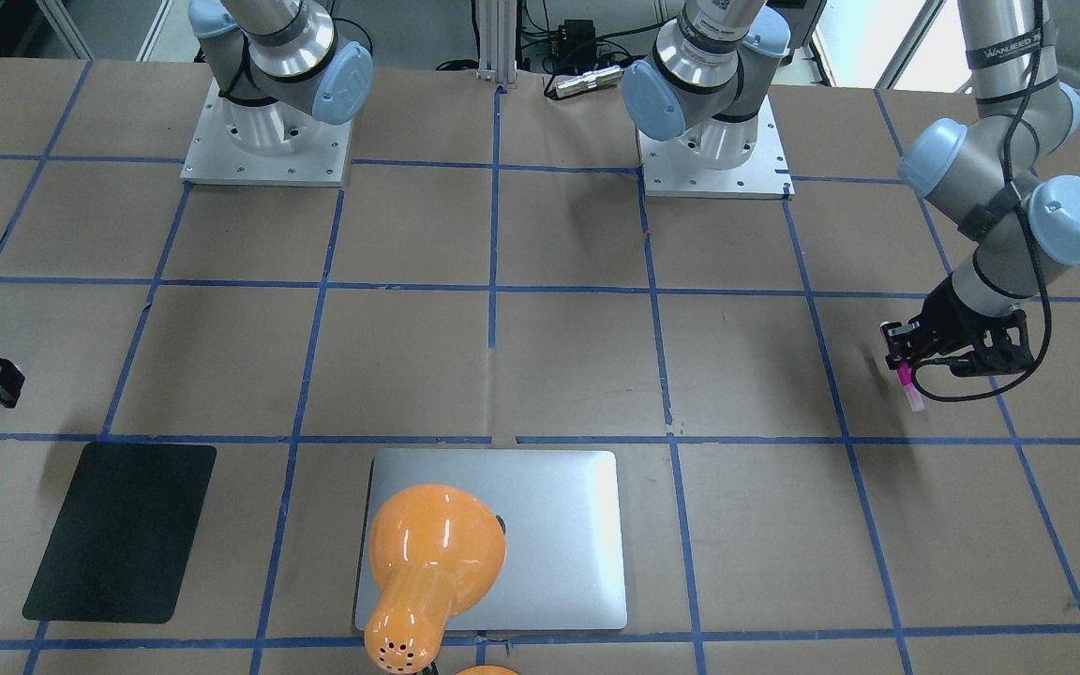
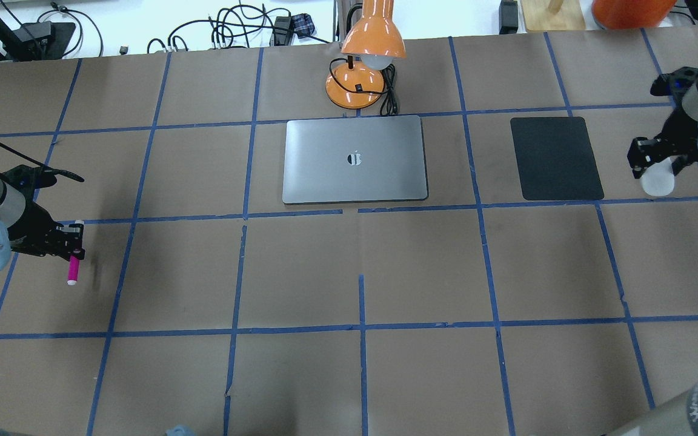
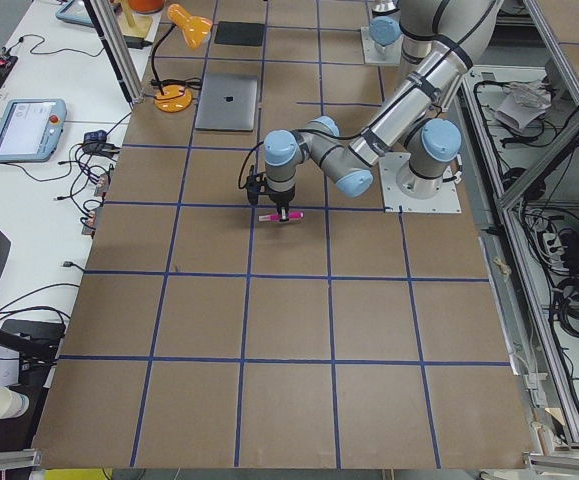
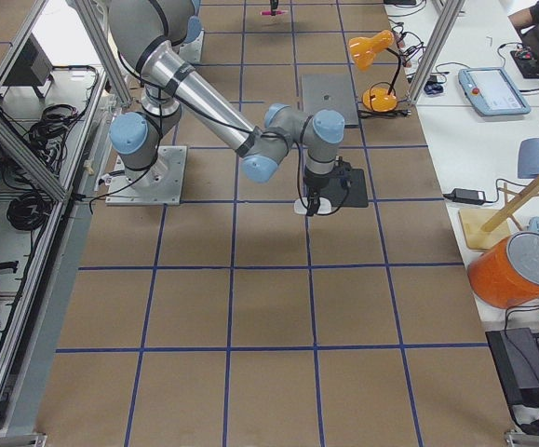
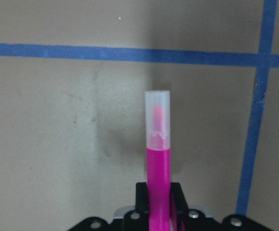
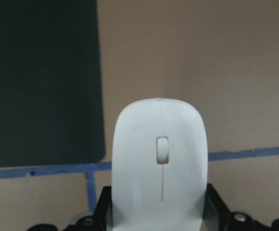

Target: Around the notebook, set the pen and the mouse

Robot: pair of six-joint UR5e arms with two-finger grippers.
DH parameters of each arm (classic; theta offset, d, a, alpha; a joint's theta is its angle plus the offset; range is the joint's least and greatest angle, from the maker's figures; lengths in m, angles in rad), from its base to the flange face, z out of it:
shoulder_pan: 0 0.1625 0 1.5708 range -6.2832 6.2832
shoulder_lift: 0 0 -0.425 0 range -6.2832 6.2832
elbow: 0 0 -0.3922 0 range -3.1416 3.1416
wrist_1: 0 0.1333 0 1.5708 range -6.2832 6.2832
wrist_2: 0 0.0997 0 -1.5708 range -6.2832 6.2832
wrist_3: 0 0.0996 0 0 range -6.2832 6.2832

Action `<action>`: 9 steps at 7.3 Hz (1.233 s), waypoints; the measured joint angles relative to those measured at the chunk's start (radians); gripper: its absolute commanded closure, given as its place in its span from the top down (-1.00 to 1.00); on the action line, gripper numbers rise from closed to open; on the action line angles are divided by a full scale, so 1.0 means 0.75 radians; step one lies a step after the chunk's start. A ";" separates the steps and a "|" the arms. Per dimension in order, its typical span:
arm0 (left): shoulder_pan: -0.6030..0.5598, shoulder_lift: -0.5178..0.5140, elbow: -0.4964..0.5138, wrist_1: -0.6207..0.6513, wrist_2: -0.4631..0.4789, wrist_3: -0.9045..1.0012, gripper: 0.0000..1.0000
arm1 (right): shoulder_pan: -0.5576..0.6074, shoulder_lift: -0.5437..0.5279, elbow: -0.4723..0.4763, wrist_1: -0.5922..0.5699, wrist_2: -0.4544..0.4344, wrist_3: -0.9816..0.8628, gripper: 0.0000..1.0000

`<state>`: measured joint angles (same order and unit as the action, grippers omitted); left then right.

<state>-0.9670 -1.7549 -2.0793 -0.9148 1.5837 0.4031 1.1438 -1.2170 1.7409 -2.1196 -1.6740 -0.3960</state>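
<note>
Magenta pen (image 5: 157, 168), cap outward, clamped in the left gripper (image 2: 75, 240) above brown paper (image 2: 422, 272) gridded with blue tape (image 2: 361, 303). White mouse (image 6: 159, 178) pinched in the right gripper (image 2: 653, 161), just beside the black mat (image 2: 556, 157). Between, well apart from both, silver notebook (image 2: 355, 175) flat by an orange desk lamp (image 2: 367, 54).

Left arm: bent at the elbow, reaching out to the left side, wrist turned downward.
Left gripper (image 2: 74, 241): fingers closed on the pen (image 2: 73, 270), cap end sticking out beyond them.
Right arm: extended to the far right side, wrist bent down.
Right gripper (image 2: 652, 162): fingers clamped on the sides of the mouse (image 2: 657, 183).
</note>
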 measured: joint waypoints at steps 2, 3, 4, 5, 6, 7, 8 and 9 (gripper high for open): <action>-0.160 0.049 0.016 -0.063 -0.035 -0.401 -1.00 | 0.162 0.125 -0.123 0.022 0.072 0.177 -0.18; -0.292 0.059 0.023 -0.073 -0.051 -0.688 -1.00 | 0.209 0.197 -0.186 0.024 0.083 0.220 -0.15; -0.444 0.057 0.038 -0.072 -0.069 -0.993 -1.00 | 0.228 0.251 -0.232 0.022 0.086 0.236 0.27; -0.596 0.047 0.063 -0.071 -0.081 -1.300 -1.00 | 0.234 0.286 -0.261 0.018 0.086 0.236 0.49; -0.756 0.035 0.083 -0.073 -0.082 -1.609 -1.00 | 0.235 0.306 -0.273 0.017 0.082 0.234 0.81; -0.925 0.022 0.095 -0.069 -0.080 -1.912 -1.00 | 0.235 0.316 -0.266 0.023 0.079 0.238 1.00; -1.077 -0.006 0.098 -0.051 -0.084 -2.217 -1.00 | 0.235 0.321 -0.251 0.027 0.077 0.241 1.00; -1.198 -0.050 0.104 -0.013 -0.086 -2.488 -1.00 | 0.234 0.319 -0.238 0.033 0.075 0.243 1.00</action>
<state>-1.8655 -1.7923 -2.0011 -0.9248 1.5191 -1.4630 1.3195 -0.9779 1.5624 -2.0946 -1.6180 -0.2139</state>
